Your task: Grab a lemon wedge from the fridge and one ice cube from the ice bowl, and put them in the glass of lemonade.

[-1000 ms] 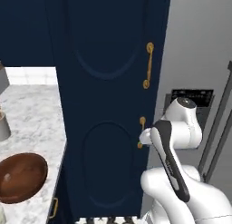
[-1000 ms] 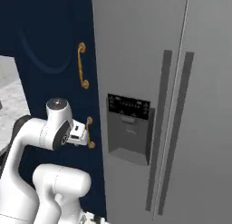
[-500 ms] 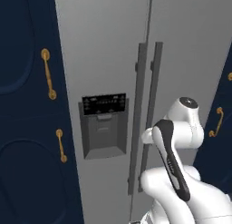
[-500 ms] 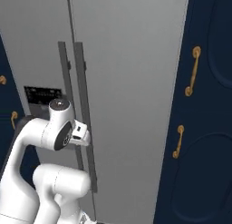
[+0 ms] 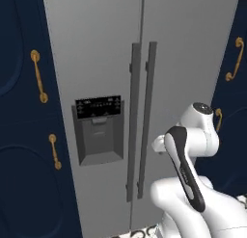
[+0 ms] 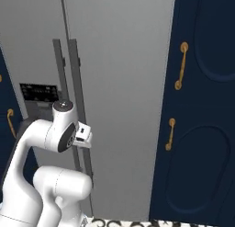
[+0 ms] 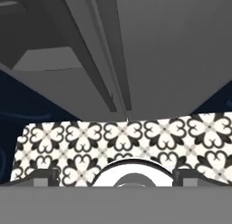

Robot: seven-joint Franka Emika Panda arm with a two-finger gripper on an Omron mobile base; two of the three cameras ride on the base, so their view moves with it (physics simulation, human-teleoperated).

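Note:
The grey two-door fridge (image 5: pixel 106 54) (image 6: pixel 119 60) stands straight ahead with both doors shut. Its dark bar handles (image 5: pixel 142 121) (image 6: pixel 69 83) run down the middle, and the black dispenser panel (image 5: pixel 99 131) (image 6: pixel 39 95) sits on the left door. My arm is folded close to my base, with the hand (image 6: pixel 85 133) at about the handles' lower half, a short way in front of the doors. In the hand view my gripper (image 7: pixel 115 177) points down at the floor by the fridge's foot (image 7: pixel 172 60); its fingertips (image 7: pixel 45 175) stand wide apart with nothing between them. The lemon wedge, ice bowl and glass of lemonade are out of view.
Navy cabinets with gold handles flank the fridge, on the left (image 5: pixel 19 112) and on the right (image 6: pixel 202 106). Black-and-white patterned floor tiles (image 7: pixel 136 137) lie under the hand, in front of the fridge.
The base has driven to the right: the whole picture shifted, the counter with the brown bowl left the view and the fridge came to the middle. The arm kept its folded pose, jaws still wide.

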